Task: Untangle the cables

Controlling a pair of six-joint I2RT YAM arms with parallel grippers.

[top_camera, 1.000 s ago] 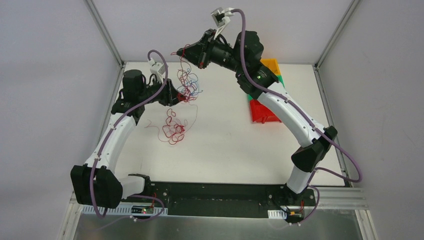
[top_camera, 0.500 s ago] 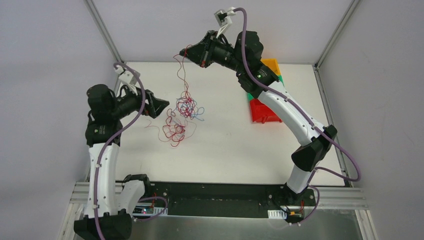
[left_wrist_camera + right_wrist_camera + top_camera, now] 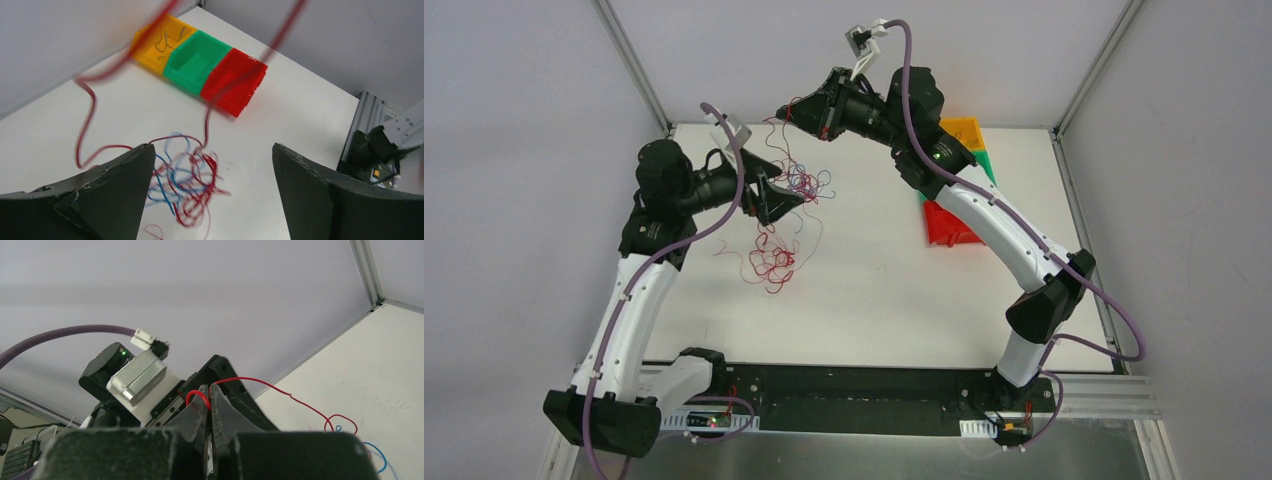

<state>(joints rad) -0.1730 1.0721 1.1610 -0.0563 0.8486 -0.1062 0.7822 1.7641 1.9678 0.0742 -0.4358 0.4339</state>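
My right gripper is raised over the table's far side and shut on one red cable; its jaws pinch the wire, which loops out at the tips. From it hangs a tangle of red and light blue cables. My left gripper is open right beside that hanging tangle. In the left wrist view the tangle shows blurred between my open fingers, nearer the left one. A second clump of red cables lies on the table below.
Three small bins stand at the right of the table: yellow, green and red. They also show in the left wrist view, yellow, green, red. The white table has walls behind and beside it.
My left gripper pulled away to the left, then swung back to the hanging tangle, still open. The tangle now hangs higher. My right gripper stayed raised, shut on the red cable.
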